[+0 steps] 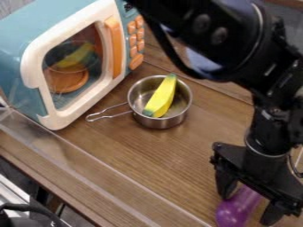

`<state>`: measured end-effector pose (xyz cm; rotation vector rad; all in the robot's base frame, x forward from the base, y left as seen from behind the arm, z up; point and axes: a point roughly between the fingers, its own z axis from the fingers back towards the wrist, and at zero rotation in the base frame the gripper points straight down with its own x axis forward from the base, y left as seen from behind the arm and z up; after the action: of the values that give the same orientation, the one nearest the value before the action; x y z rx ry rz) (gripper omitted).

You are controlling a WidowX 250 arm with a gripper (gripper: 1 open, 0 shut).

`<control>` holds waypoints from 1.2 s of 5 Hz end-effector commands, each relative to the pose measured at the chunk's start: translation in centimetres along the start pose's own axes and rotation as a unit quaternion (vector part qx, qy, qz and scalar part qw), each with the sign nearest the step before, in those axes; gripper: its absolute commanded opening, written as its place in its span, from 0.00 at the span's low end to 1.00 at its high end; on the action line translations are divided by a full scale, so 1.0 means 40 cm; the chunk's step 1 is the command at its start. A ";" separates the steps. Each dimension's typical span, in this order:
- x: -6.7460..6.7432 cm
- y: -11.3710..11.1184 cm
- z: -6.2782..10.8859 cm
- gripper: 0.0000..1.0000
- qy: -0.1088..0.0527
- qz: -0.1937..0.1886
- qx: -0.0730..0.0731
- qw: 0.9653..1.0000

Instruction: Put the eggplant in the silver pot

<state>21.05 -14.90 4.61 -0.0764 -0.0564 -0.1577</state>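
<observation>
Although the task asks for the eggplant [236,210] to end up in the silver pot [159,103], nothing of that is done yet — the purple toy lies on the wooden table [119,164] down at its near right corner, well apart from the pot. The pot sits nearer the middle of the table toward the far edge, just beside the teal and orange toy microwave [71,55], its wire handle pointing to the left, and it already holds a yellow banana-shaped toy [164,95]. The gripper [252,188] points straight down over the eggplant with its jaws spread wide, one on either side of the toy's upper end; it grasps nothing, and whether the fingers touch the eggplant cannot be told. By my reading the work is at its very start — the grasp has not been made, and the lift, the carry across the table to the pot and the drop beside the banana all remain.
</observation>
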 end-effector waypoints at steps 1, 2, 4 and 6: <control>0.033 -0.012 0.029 1.00 -0.024 -0.007 -0.017 1.000; 0.038 -0.013 0.051 1.00 -0.022 -0.039 -0.024 0.999; 0.043 -0.014 0.040 0.00 -0.014 -0.077 -0.024 0.997; 0.108 -0.002 0.158 0.00 -0.026 -0.103 -0.016 0.994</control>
<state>24.26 -14.87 9.40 -0.0868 -0.0511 -0.3616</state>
